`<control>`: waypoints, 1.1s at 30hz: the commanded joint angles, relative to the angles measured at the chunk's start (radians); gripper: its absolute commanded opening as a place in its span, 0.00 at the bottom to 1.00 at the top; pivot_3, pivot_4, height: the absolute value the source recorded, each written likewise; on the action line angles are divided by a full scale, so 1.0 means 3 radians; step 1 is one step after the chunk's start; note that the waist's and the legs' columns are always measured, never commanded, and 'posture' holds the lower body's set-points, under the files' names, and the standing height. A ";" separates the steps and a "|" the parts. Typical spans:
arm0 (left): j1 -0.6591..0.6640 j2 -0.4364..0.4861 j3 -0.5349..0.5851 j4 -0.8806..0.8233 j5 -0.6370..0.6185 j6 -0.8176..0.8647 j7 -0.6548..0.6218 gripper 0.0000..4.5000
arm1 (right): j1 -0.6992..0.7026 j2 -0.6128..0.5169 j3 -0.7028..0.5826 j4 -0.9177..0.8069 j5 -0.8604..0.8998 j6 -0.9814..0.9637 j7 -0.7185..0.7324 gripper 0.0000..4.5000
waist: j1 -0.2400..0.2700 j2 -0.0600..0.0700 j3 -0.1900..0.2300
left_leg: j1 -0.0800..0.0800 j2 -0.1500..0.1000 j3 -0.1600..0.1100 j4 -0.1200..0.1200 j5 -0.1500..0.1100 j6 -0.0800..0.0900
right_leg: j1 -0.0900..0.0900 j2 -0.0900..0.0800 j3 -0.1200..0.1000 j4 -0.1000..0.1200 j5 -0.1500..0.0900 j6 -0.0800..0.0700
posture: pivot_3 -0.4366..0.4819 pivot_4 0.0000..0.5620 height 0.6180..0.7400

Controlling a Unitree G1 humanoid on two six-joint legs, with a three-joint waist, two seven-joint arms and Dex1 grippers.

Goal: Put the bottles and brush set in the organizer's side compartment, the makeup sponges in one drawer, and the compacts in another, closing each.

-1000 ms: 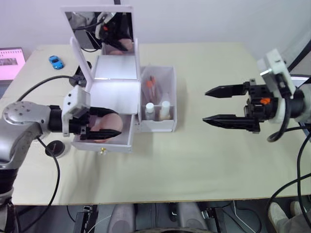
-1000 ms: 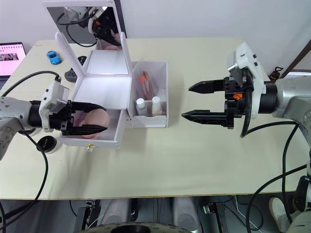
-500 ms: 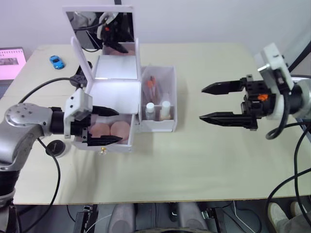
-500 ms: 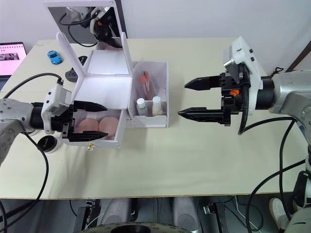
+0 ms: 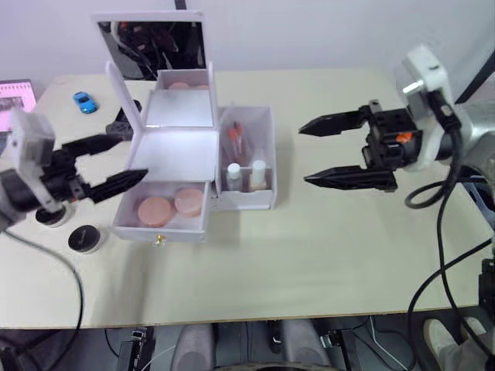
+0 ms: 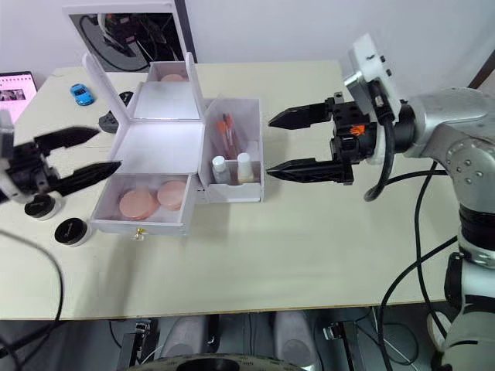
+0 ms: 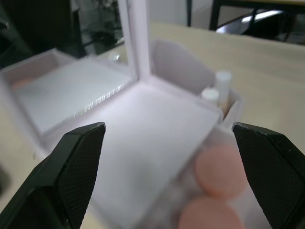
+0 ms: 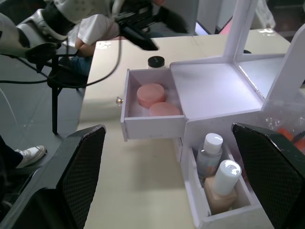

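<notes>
Both jaws are spread wide, holding nothing. The open drawer [image 5: 164, 212] looks light and slides easily; push its front, past the left jaws' tips.

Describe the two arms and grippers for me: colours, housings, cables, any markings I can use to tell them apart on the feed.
Both grippers have two long, tapered black fingers. The right gripper has a black body with a small orange part, a white boxy housing above it, a silver-grey rounded arm, and black cables looping down. The left gripper carries a similar white block on a black body, with a black cable trailing below.
</notes>
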 commanded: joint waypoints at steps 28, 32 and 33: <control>0.1631 -0.2080 -0.0703 -0.0674 0.1206 -0.1703 0.1056 0.01 | 0.0824 -0.0152 -0.0387 -0.0203 -0.0488 -0.0366 0.0326 1.00 | 0.0037 -0.0017 -0.0010 | -0.0013 -0.0002 -0.0002 0.0040 -0.0002 -0.0001 | 0.0007 0.0001 0.0007 -0.0001 -0.0002 0.0003 | 0.48 0.27 0.89; 0.1366 -0.1984 -0.0888 -0.0540 0.1267 -0.1711 0.1141 0.01 | 0.0960 -0.0217 -0.0463 -0.0252 -0.0487 -0.0379 0.0249 1.00 | 0.0038 -0.0016 -0.0010 | -0.0008 -0.0001 -0.0005 0.0040 -0.0001 -0.0001 | 0.0007 0.0005 0.0006 0.0003 -0.0002 0.0003 | 0.48 0.27 0.89; 0.1302 -0.1962 -0.0935 -0.0502 0.1291 -0.1713 0.1167 0.01 | 0.0980 -0.0231 -0.0482 -0.0274 -0.0475 -0.0376 0.0228 1.00 | 0.0040 -0.0014 -0.0011 | -0.0008 -0.0001 -0.0005 0.0040 -0.0001 -0.0001 | 0.0007 0.0005 0.0006 0.0003 -0.0002 0.0003 | 0.48 0.27 0.89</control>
